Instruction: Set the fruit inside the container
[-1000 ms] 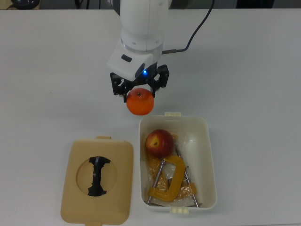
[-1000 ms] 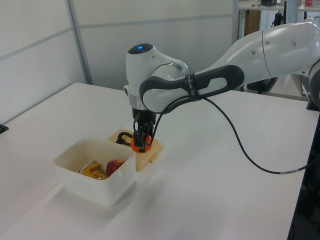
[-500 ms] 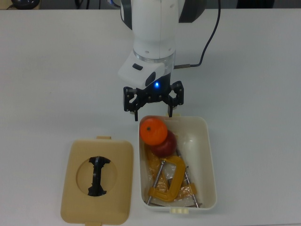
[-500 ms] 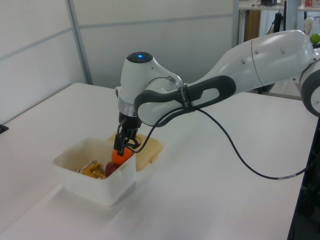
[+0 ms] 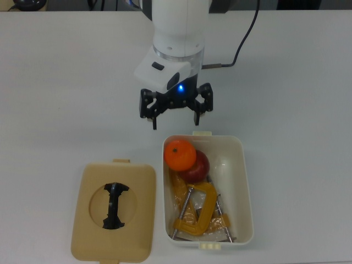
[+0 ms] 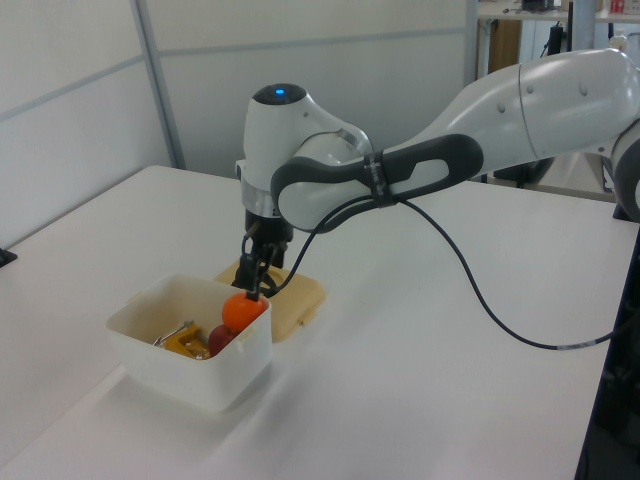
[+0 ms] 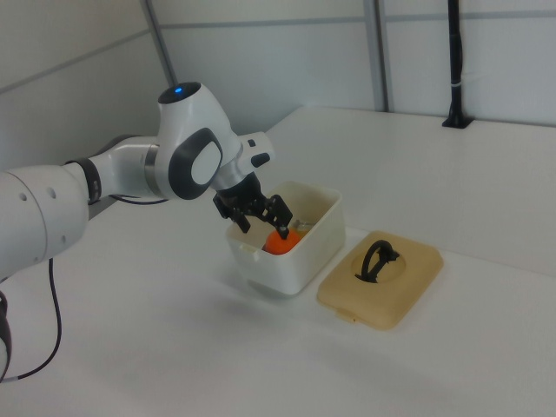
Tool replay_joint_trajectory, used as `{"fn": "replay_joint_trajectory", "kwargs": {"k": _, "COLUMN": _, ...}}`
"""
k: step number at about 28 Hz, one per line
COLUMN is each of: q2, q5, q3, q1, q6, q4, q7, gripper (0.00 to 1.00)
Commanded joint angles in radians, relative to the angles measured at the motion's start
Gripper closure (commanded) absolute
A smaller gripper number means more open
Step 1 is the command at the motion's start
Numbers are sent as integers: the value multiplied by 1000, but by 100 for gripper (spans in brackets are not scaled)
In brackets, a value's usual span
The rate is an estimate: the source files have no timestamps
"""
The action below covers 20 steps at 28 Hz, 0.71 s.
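Top view shows the orange resting on the apple inside the container, beside a C-clamp. Gripper hovers just beyond the container's rim, fingers spread wide, holding nothing. Both fruits look placed, so the next move is probably only to retreat.

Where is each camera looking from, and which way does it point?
Top view: hangs overhead and looks straight down at the table; shows the wrist and open gripper above the tub.
Left view: sits raised off one side, facing the tub's outer wall; shows the long arm and cable.
Right view: sits off the opposite side, looking across the lid; shows the arm reaching in from the right view's left.
All three share the orange lying in the tub, on the apple.
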Motion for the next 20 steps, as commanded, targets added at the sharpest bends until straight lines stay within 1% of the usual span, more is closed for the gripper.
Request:
{"fn": "replay_joint_trajectory", "kwargs": {"k": 1, "q2": -62, "q5": 1, "q3": -21, "q1": -22, "q6": -200, "q4": -13, "q7": -97, "gripper": 0}}
{"fn": "replay_joint_trajectory", "kwargs": {"k": 5, "q2": -83, "q5": 7, "q3": -24, "q1": -55, "q6": -306, "q4": -11, "q7": -162, "gripper": 0}}
{"fn": "replay_joint_trajectory", "kwargs": {"k": 8, "q2": -97, "q5": 13, "q3": -24, "q1": -98, "q6": -367, "q4": -19, "q7": -228, "gripper": 0}}
{"fn": "replay_joint_trajectory", "kwargs": {"k": 10, "q2": -96, "q5": 13, "q3": -24, "q1": -123, "q6": -377, "q4": -25, "q7": -252, "gripper": 0}}
{"fn": "replay_joint_trajectory", "kwargs": {"k": 11, "q2": -91, "q5": 16, "q3": -22, "q1": -149, "q6": -375, "q4": -28, "q7": -259, "gripper": 0}}
{"fn": "replay_joint_trajectory", "kwargs": {"k": 13, "q2": -85, "q5": 19, "q3": -22, "q1": -167, "q6": -371, "q4": -28, "q7": -259, "gripper": 0}}
{"fn": "replay_joint_trajectory", "kwargs": {"k": 20, "q2": -83, "q5": 35, "q3": -24, "q1": -183, "q6": -369, "q4": -21, "q7": -260, "gripper": 0}}
